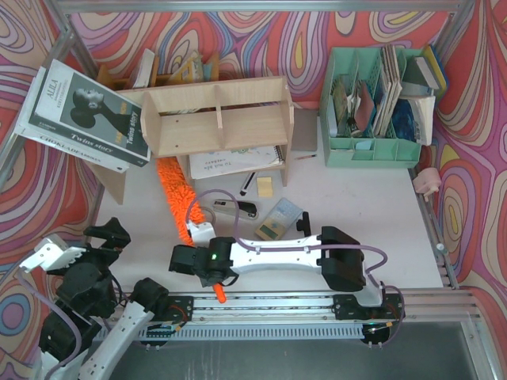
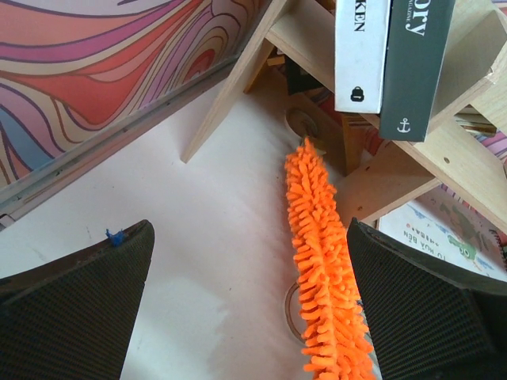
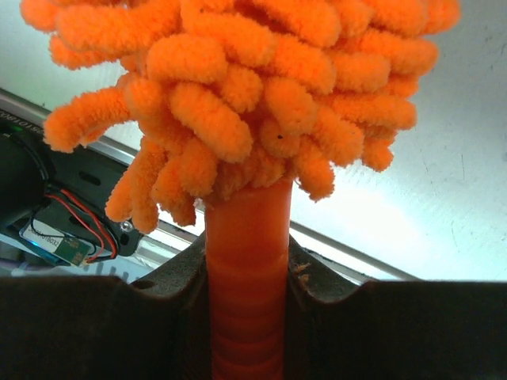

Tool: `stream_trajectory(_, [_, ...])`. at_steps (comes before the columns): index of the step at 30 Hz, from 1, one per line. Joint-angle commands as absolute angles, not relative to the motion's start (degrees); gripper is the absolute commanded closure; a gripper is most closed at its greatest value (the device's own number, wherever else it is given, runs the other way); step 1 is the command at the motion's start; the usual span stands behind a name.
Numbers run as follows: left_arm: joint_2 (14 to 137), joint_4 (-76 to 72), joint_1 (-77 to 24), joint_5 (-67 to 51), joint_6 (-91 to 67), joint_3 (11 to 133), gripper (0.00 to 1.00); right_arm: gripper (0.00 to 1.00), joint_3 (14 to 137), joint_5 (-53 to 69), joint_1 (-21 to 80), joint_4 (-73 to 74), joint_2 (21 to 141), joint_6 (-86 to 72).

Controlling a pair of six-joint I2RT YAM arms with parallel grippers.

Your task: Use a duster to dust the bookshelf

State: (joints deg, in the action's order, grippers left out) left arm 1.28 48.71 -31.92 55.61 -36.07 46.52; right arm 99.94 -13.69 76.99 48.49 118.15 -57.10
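The bookshelf (image 1: 214, 89), light plywood with two tiers, stands at the back middle of the table. The duster (image 1: 176, 190), long, fluffy and orange, lies slanting from the shelf's left leg toward the near edge. My right gripper (image 1: 203, 257) is shut on its thin orange handle (image 3: 247, 261), just below the fluffy head (image 3: 238, 79), and the handle's end (image 1: 219, 294) sticks out toward the rail. My left gripper (image 1: 107, 237) hovers at the near left, open with nothing between its fingers (image 2: 71, 301). Its wrist view shows the duster (image 2: 321, 261) on the table beside the right finger, running up to a shelf leg (image 2: 380, 190).
A mint-green organiser (image 1: 372, 103) full of books stands at the back right. Large books (image 1: 83, 115) lean at the back left. A notebook (image 1: 234, 162) lies under the shelf. A stapler (image 1: 234, 208), a clear box (image 1: 279, 218) and a pen (image 1: 248, 184) lie in front.
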Motion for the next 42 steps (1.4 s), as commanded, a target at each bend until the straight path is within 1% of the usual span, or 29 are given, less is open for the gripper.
stream_trajectory(1, [0.36,50.24,-31.64,57.98,-37.3,46.84,0.02,1.0,102.86,-22.01,80.44,42.98,114.44,-50.92])
stream_trajectory(9, [0.28,52.13,-31.65,59.62,-38.66,47.41,0.02,1.0,102.85,-27.35,84.53,36.85,112.71,-44.11])
stream_trajectory(14, [0.26,52.28,-31.66,60.0,-38.93,47.37,0.02,1.0,101.98,-26.97,85.08,35.52,112.57,-42.63])
stream_trajectory(18, [0.27,52.29,-31.64,60.15,-39.02,47.29,0.02,1.0,105.59,-23.76,84.48,37.71,115.7,-41.81])
stream_trajectory(21, [0.27,52.21,-31.65,60.2,-38.98,47.29,0.02,1.0,108.43,-19.08,82.48,41.21,119.18,-42.69])
stream_trajectory(25, [0.28,52.38,-31.66,60.25,-39.08,47.37,0.02,1.0,107.82,-13.6,79.91,41.46,120.6,-43.83])
stream_trajectory(32, [0.27,52.33,-31.69,60.28,-39.06,47.32,0.02,1.0,108.69,-10.53,78.74,42.98,122.28,-44.64])
stream_trajectory(35, [0.26,52.31,-31.72,60.28,-38.97,47.29,0.02,1.0,107.78,-12.29,78.79,42.64,120.85,-45.1])
stream_trajectory(42, [0.26,52.22,-31.67,60.26,-38.94,47.24,0.02,1.0,99.12,-18.65,81.46,34.24,112.67,-43.61])
